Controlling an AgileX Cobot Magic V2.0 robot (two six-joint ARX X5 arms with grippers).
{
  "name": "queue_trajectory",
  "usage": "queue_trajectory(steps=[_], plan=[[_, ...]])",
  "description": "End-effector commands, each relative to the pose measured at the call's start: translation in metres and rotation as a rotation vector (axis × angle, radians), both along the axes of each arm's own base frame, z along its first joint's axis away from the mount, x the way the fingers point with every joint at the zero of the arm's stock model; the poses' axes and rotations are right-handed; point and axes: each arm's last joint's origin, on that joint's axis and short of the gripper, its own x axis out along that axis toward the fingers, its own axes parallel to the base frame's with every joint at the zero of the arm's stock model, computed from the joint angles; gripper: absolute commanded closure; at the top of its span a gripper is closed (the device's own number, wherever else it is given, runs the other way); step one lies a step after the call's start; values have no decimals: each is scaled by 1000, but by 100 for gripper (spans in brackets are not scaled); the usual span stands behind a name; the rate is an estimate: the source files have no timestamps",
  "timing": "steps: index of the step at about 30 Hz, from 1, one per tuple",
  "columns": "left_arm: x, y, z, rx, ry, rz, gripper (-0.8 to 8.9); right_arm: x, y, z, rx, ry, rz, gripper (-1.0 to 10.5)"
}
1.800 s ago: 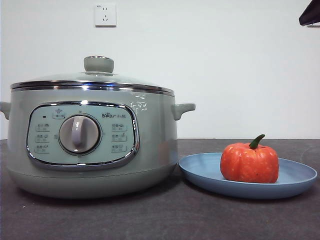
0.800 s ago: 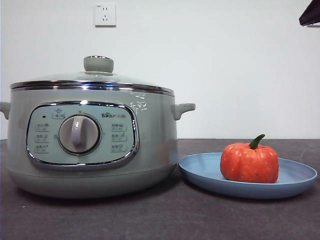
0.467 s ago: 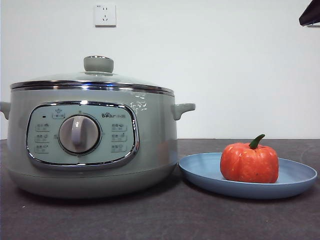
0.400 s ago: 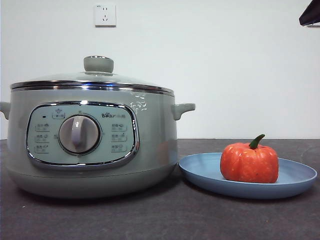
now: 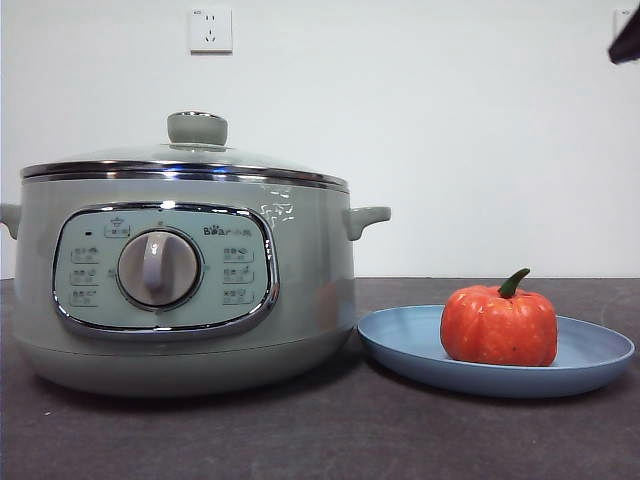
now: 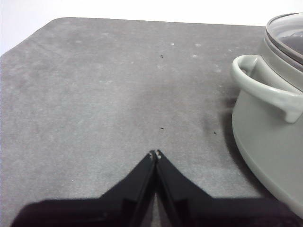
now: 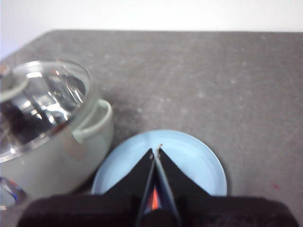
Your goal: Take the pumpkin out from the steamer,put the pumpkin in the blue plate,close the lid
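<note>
looks essentially done: pumpkin (image 5: pixel 498 325) sitting upright on blue plate (image 5: pixel 590 352), right of centre, just beside steamer (image 5: pixel 310 290). lid (image 5: pixel 180 160) seated flat on steamer rim, knob up. nothing left to move, judging by layout. pumpkin roughly round, no real long axis; stem up, curling right. left gripper (image 6: pixel 155 153) clenched, empty, above bare table near steamer handle. right gripper (image 7: pixel 156 150) clenched, empty, hovering above plate.
</note>
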Motion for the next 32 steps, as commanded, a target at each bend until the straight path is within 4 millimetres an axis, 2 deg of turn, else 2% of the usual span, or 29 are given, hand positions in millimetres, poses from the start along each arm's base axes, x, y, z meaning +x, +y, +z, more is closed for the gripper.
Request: queue_trajectory(steps=[1,6,10,14,20,24,32], plan=[[0,0,-5,-5,19,6,817,-4,-10,-4,-54,-34,-49,962],[0,0,-5,-5,19,6,817,-12,-30,-20,-36,-92,-173,962],[0,0,-5,-5,19,6,817,-13,-40,-41,-49,-213,-265,962],[0,0,-5,-5,19,6,817,-12,-44,-70,-69,-290,-303,962],[0,0,-5,-5,19,6,817,-12,-46,-105,-105,-264,-313,963],[0,0,-5,-5,19,6,817,-12,-46,-117,-95,-253,-314,962],[0,0,-5,-5,19,6,817,-15,-47,-124,-60,-182,-329,962]])
